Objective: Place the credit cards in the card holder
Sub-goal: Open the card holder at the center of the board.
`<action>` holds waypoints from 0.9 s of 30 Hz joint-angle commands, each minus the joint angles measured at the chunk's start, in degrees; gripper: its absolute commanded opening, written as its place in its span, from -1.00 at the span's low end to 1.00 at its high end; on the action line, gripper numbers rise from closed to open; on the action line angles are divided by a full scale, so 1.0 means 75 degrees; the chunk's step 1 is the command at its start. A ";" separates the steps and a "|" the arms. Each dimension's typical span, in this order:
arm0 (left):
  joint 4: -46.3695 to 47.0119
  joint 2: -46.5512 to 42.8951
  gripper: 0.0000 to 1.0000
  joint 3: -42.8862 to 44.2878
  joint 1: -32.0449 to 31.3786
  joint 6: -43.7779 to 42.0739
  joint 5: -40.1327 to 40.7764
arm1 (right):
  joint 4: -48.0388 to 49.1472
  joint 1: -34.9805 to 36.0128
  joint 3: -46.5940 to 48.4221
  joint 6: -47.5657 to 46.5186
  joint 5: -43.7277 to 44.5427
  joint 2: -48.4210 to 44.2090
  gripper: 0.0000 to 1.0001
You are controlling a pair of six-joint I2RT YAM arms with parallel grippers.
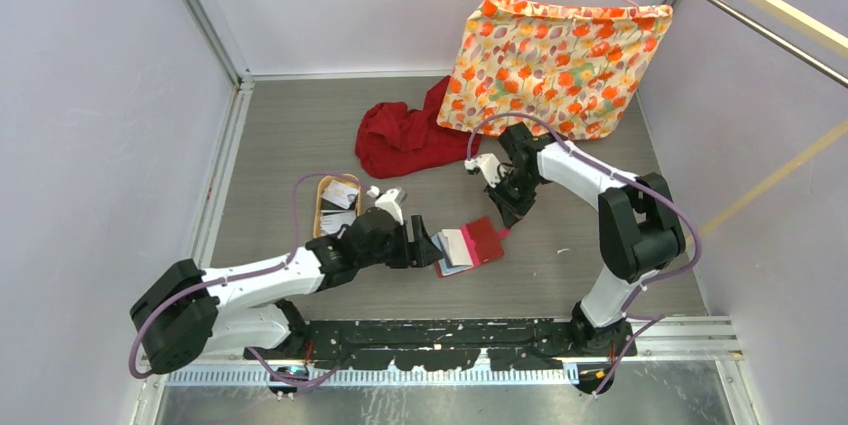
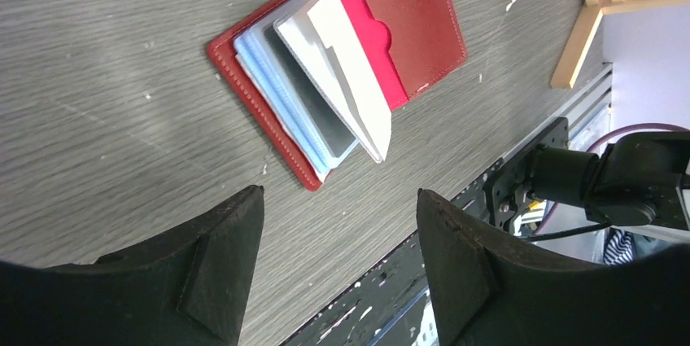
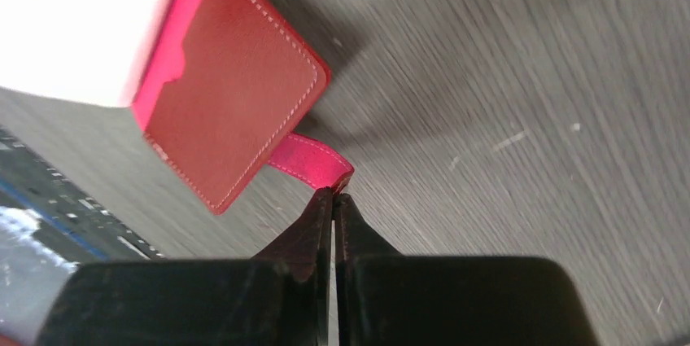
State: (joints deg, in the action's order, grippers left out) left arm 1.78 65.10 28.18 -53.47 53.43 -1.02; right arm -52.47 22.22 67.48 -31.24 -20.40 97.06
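1. Your left claw [image 2: 340, 199] is standing wide open and is holding nothing. It is hanging just above the table [image 2: 98, 118], near the card holder [image 2: 407, 12] but not touching it.
2. Your right claw [image 3: 334, 197] is squeezed shut. Its tips are touching the end of the pink snap tab [image 3: 305, 160]. I cannot tell if it is pinching the tab or only pressing it down.
3. The card holder is lying open and flat between the 2 claws, right in front of the left one.
4. 1 white card [image 2: 350, 77] is sitting on the clear pockets [image 2: 285, 94], with its near edge lifting up. I think it is not pushed all the way in.
5. So I think you are working on the step of sliding this card in. The next move is calling for a soft push on the lifted edge, with the right claw stopping the holder from sliding.
6. More cards [image 1: 342, 195] are waiting in the tan tray [image 1: 320, 217], off to the left of your left claw. You are going to need to reach over there for the next 1.
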 commanded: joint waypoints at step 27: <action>0.2221 0.2240 0.02 0.0912 0.0063 0.0341 -0.0977 | 0.0818 0.0391 -0.0116 0.1617 -0.1495 -0.0259 -0.76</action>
State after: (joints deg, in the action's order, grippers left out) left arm 15.29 81.28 32.80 -53.23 55.09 -7.31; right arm -47.77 23.92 65.89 -23.49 -40.62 89.30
